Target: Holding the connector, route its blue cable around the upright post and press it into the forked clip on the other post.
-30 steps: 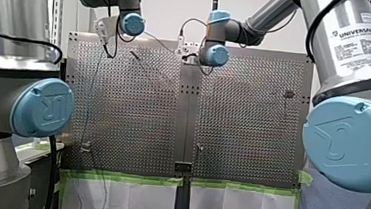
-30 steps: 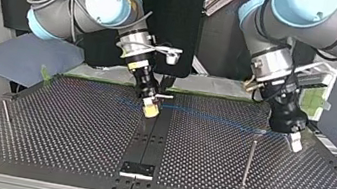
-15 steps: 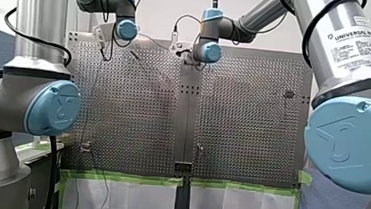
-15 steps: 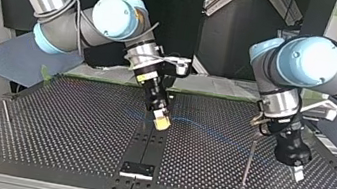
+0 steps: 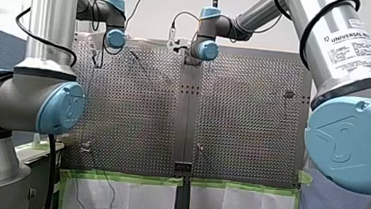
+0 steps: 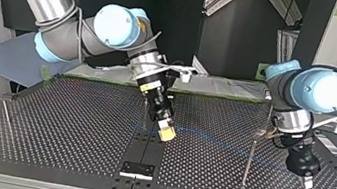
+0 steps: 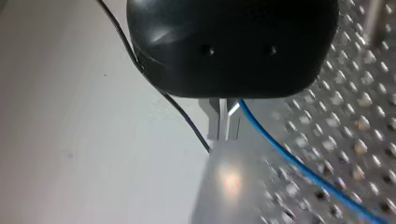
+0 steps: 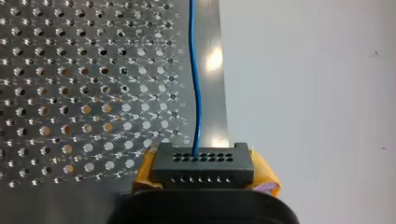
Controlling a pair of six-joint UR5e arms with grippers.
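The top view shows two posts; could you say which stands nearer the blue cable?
The post at the view's right: the blue cable passes it; the other post stands far off.

The perforated table (image 6: 75, 131) bears a thin post (image 6: 7, 118), a second post (image 6: 248, 162) well apart, and a black plate (image 6: 137, 169).

Front and top views face across the table (image 5: 242, 119)

Front view, two o'clock: a white label (image 5: 357, 43) on the silver tube of my right arm (image 5: 326, 70) reads "UNIVERSAL ROB…", cut off at the tube's edge. The small print beneath is illegible. The raised mark on the blue joint cap (image 5: 348, 142) is unreadable. No other text is legible.
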